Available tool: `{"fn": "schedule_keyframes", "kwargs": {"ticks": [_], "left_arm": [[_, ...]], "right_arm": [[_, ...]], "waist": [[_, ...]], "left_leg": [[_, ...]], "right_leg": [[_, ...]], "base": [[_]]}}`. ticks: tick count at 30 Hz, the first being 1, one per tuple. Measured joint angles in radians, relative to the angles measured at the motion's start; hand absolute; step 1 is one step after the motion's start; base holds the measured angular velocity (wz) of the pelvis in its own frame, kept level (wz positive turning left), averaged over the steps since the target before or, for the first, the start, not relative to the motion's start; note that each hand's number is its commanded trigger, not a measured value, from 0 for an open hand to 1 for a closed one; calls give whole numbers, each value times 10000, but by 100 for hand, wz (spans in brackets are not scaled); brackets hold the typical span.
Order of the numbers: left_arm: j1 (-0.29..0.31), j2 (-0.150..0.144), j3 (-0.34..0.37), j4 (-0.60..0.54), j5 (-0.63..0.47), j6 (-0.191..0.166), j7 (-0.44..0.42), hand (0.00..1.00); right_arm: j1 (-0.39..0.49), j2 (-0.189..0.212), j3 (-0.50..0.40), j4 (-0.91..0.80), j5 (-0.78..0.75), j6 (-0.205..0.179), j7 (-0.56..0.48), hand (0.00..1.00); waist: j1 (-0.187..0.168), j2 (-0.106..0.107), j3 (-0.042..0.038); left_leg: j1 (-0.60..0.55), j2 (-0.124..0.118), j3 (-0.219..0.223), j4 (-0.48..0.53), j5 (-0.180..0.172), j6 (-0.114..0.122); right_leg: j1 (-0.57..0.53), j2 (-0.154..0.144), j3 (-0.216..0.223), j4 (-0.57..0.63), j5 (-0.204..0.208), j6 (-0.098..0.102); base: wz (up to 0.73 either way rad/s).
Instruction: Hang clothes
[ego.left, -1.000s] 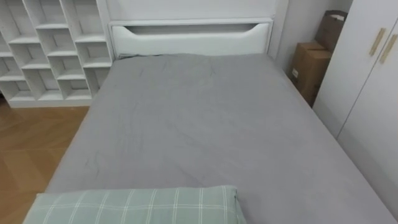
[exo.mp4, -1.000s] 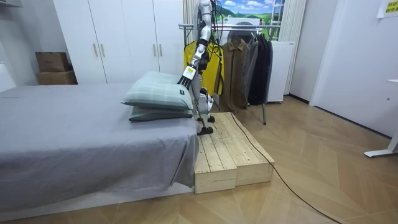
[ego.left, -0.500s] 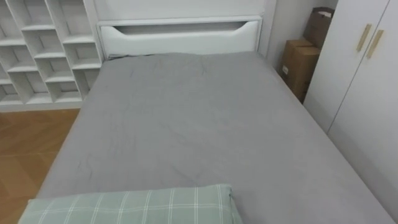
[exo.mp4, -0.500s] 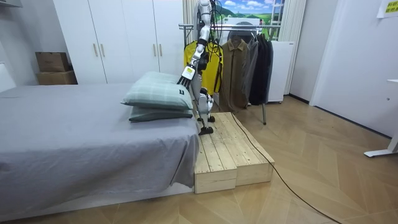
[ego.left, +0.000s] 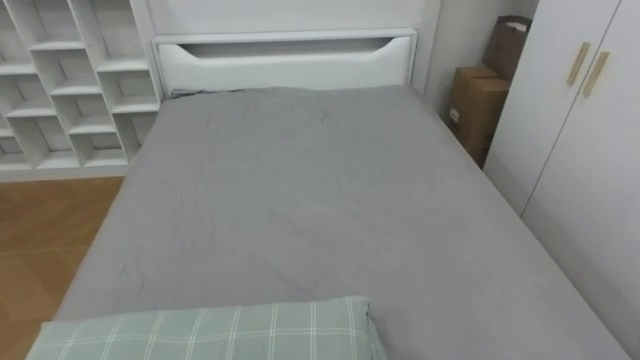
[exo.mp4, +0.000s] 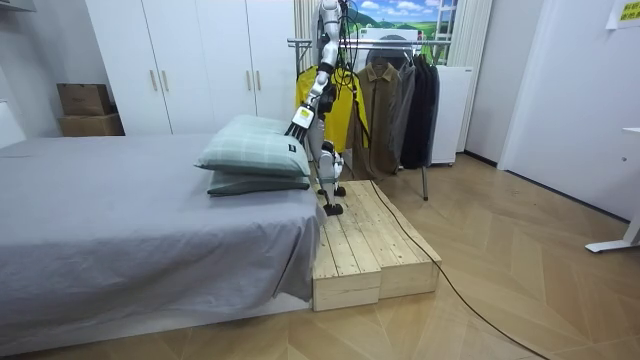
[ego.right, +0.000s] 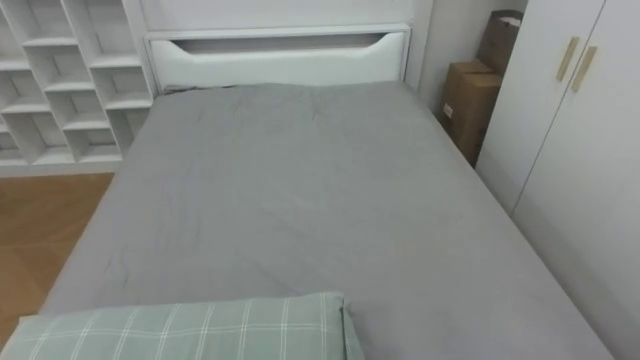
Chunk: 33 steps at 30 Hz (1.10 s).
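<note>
Behind me a clothes rack (exo.mp4: 300, 42) holds a yellow garment (exo.mp4: 349, 108), a brown coat (exo.mp4: 378, 118) and dark coats (exo.mp4: 420, 110). I stand on a wooden platform (exo.mp4: 365, 250) at the pillow end of a bed, facing along it. My left hand (exo.mp4: 301, 121) hangs by the pillows in the room view, fingers straight and holding nothing. The grey sheet (ego.left: 300, 200) lies flat before me, with a green checked pillow (ego.left: 210, 335) at the lower edge of the eye views.
A white bed end (ego.left: 285, 60) stands at the far side. White cube shelves (ego.left: 60, 80) are at the far left, cardboard boxes (ego.left: 478, 105) and a white wardrobe (ego.left: 590, 150) on the right. A second, darker pillow (exo.mp4: 250, 184) lies under the checked one.
The eye view has shifted slightly, so the camera has moved. In the room view the robot and its left hand stand as before.
</note>
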Motion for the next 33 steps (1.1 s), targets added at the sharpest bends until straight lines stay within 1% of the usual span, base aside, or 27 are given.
{"fn": "schedule_keyframes", "kwargs": {"ticks": [5,12,19,22,33], "left_arm": [[3,-4,-25,-4,-4,0,-1,0],[16,-3,-167,-1,5,15,-4,0],[16,-3,-188,2,3,66,-6,0],[19,1,-187,-1,3,150,-4,0],[18,13,-181,-12,11,228,16,0]], "right_arm": [[-1,-1,-5,7,66,-94,-3,0],[-8,-5,-17,8,81,-93,-3,0],[-8,-6,-21,7,92,-89,-3,0],[-19,-7,-23,3,96,-82,-3,0],[-49,-4,-18,6,97,-68,-2,0]], "waist": [[-18,40,-7],[-45,80,-31],[-155,118,-25],[-242,134,-25],[-262,130,-27]], "left_leg": [[-3,0,-3,-12,0,0],[-2,0,-5,-13,0,0],[-6,0,-4,-14,0,0],[-10,0,-3,-14,0,0],[-22,-1,-1,6,5,4]], "right_leg": [[-5,0,-9,-1,1,0],[3,1,-17,-1,2,0],[6,1,-20,-1,1,1],[4,1,-19,-8,1,2],[12,1,-7,-36,-15,23]], "base": [[0],[0],[0],[0],[0]]}}
